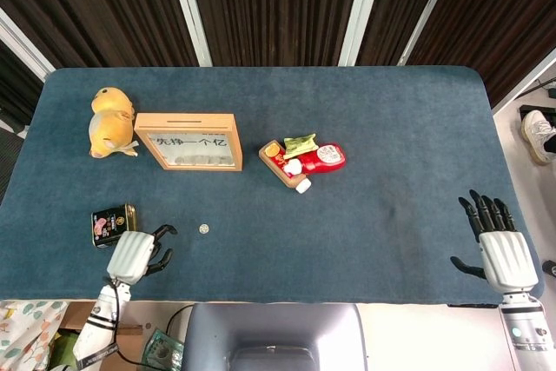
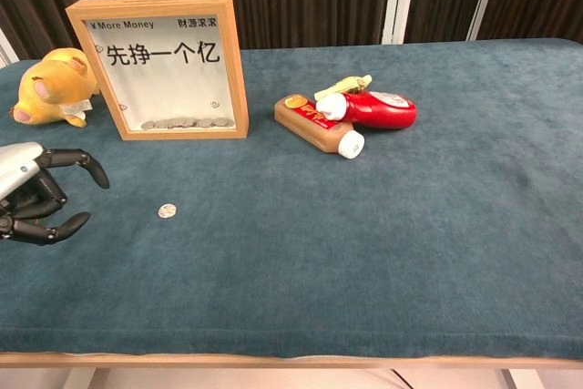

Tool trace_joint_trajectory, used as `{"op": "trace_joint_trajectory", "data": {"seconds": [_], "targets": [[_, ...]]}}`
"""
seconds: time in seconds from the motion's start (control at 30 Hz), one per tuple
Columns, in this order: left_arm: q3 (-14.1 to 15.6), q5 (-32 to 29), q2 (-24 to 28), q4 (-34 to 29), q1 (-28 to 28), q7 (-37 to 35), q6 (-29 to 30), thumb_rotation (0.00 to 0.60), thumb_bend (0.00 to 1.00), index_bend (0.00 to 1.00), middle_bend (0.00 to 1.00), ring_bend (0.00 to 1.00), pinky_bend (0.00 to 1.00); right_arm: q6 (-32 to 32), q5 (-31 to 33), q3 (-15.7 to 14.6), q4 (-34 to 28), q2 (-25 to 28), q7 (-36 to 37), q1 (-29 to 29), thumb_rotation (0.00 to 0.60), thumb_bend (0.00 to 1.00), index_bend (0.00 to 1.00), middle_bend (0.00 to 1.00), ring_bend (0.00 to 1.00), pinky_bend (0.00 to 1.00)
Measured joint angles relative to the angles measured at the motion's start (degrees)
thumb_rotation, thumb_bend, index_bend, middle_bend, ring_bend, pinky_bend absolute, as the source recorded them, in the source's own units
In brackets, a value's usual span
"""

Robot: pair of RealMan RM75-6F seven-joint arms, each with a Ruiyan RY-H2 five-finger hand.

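The left hand (image 1: 137, 252) is hovering over the near edge of the blue felt-covered surface (image 1: 391, 128), grasping nothing, its dark fingers (image 2: 77, 162) loosely curled and apart. The small silver coin (image 1: 204, 228) is lying flat just ahead of the fingertips and slightly to their right, not touching them. The black rectangular tin (image 1: 113, 224) is sitting just beside the hand on its left. The wooden-framed glass coin box (image 1: 189, 141) is standing farther ahead. The right hand (image 1: 502, 249) is resting released, fingers spread, well apart from the coin.
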Motion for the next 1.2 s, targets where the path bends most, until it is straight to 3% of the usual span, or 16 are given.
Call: {"op": "trace_joint_trajectory", "data": {"seconds": [0.37, 0.9, 1.2], "targets": [[-3.99, -9.67, -6.54, 0.00, -4.85, 11.45, -6.66, 0.600, 0.39, 0.37, 1.00, 1.00, 1.00, 0.33, 0.60, 0.37, -0.01, 0.43, 0.91, -0.22, 0.600, 0.21, 0.00, 0.00, 0.00, 0.00], [-5.21, -13.90, -13.63, 7.50, -7.98, 15.67, -7.71, 0.600, 0.39, 0.42, 1.00, 1.00, 1.00, 0.54, 0.66, 0.38, -0.17, 0.79, 1.45, -0.41, 0.600, 0.21, 0.00, 0.00, 0.00, 0.00], [-4.90, -14.39, -14.93, 9.73, -8.73, 15.43, -7.16, 0.600, 0.39, 0.42, 1.00, 1.00, 1.00, 0.54, 0.80, 0.42, -0.30, 0.92, 1.52, -0.47, 0.600, 0.21, 0.00, 0.00, 0.00, 0.00]]}}
